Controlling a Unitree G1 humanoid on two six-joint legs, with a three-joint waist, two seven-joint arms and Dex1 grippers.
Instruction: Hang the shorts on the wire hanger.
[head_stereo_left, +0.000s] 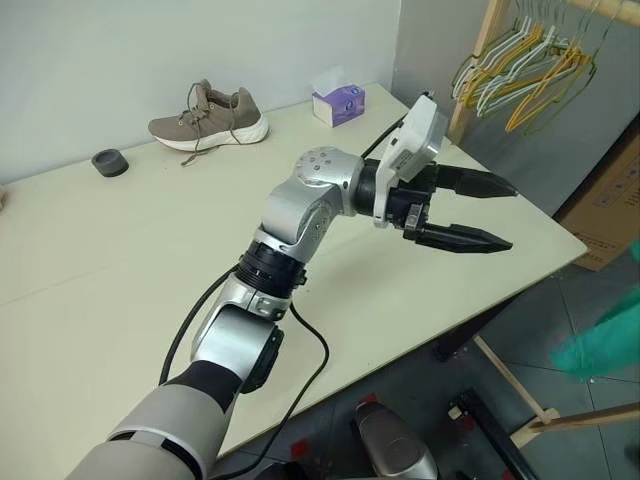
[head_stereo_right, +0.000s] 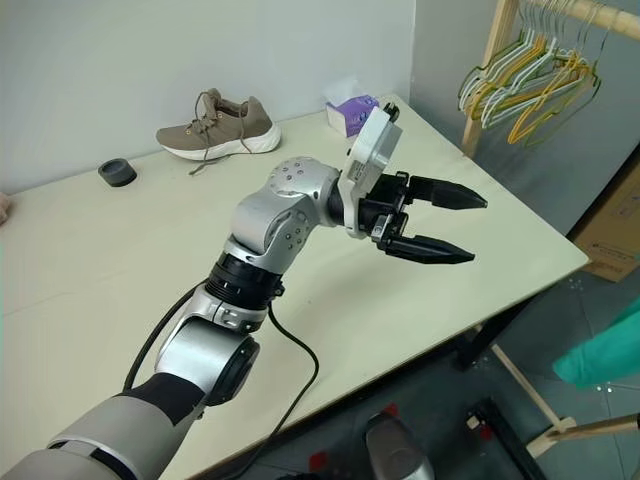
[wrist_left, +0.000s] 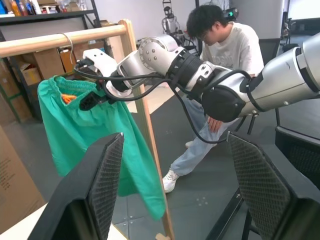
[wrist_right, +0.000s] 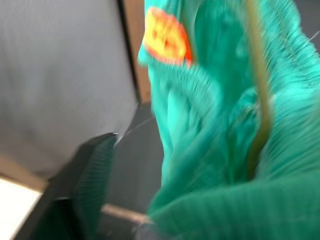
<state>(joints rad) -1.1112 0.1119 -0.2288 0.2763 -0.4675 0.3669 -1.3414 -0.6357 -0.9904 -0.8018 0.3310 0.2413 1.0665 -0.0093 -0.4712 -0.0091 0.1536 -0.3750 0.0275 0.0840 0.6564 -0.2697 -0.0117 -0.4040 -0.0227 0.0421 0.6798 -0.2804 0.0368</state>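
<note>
The teal-green shorts (wrist_left: 82, 130) hang from the wooden rail (wrist_left: 60, 40) on the wire hanger, whose hook (wrist_left: 66, 41) curls over the rail. Its olive wire (wrist_right: 260, 100) runs through the gathered waistband near the orange tag (wrist_right: 165, 35). My right gripper (wrist_left: 90, 100) is at the waistband, open; one finger (wrist_right: 85, 185) stands wide to the side and fabric covers the other. My left gripper (head_stereo_left: 512, 216) hovers open and empty over the table's right part, pointing towards the rack. A corner of the shorts (head_stereo_left: 610, 335) also shows past the table edge.
On the cream table (head_stereo_left: 100, 300) lie a tan shoe (head_stereo_left: 208, 117), a purple tissue box (head_stereo_left: 338, 103) and a small black ring (head_stereo_left: 110, 161). Yellow and pale hangers (head_stereo_left: 525, 70) bunch on the rack. A cardboard box (head_stereo_left: 610, 215) stands beyond. A person (wrist_left: 225, 55) bends behind the rack.
</note>
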